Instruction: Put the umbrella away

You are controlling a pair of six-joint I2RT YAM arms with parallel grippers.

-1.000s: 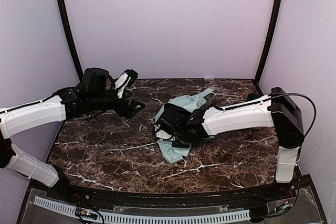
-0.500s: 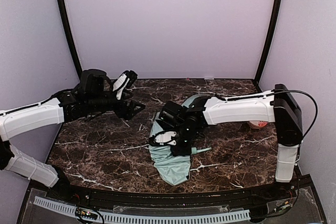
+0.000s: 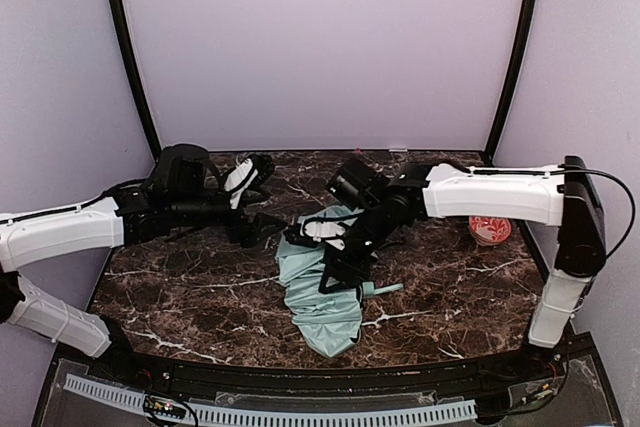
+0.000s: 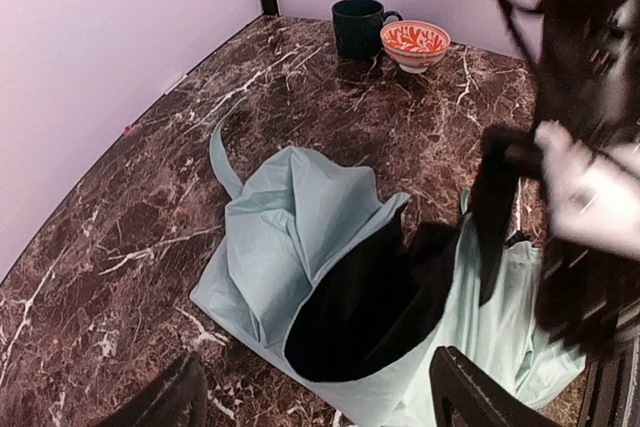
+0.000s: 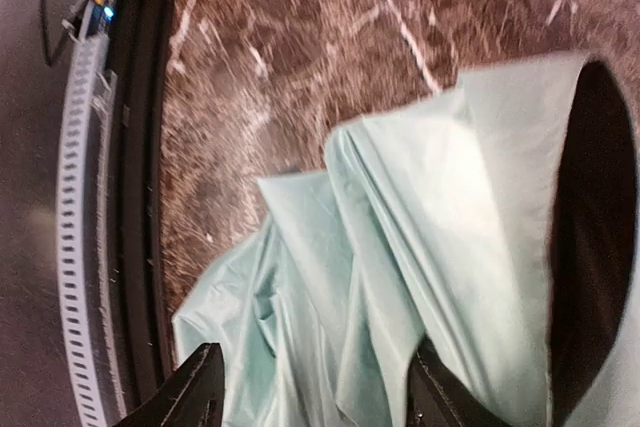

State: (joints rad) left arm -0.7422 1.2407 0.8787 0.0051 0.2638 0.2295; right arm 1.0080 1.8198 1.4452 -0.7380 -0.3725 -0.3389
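**Two open grippers over a crumpled umbrella**

Both arms reach in over the marble table, meeting above the umbrella. It lies unfolded and loose in the middle of the table, its near end close to the front edge. The pale mint fabric is bunched in soft folds. In the left wrist view one fold gapes and shows the black underside of the umbrella, and a narrow mint strip curls off the heap onto the marble. From above, a short mint stub pokes out of the heap's right side.

The left gripper hovers just left of the heap's far end. Its fingers stand wide apart with nothing between them; the fabric lies below and ahead.

The right gripper hangs directly over the upper part of the heap, pointing down at it. Its fingers are spread too, and the wrist view shows the folds of the umbrella beneath them, not pinched. Whether a fingertip touches the cloth I cannot tell. From the left wrist the right gripper is a dark blur at the frame's right side.

A dark green cup and an orange-and-white bowl sit side by side near the back right corner, well apart from the umbrella. From above, the bowl shows just past the right arm.
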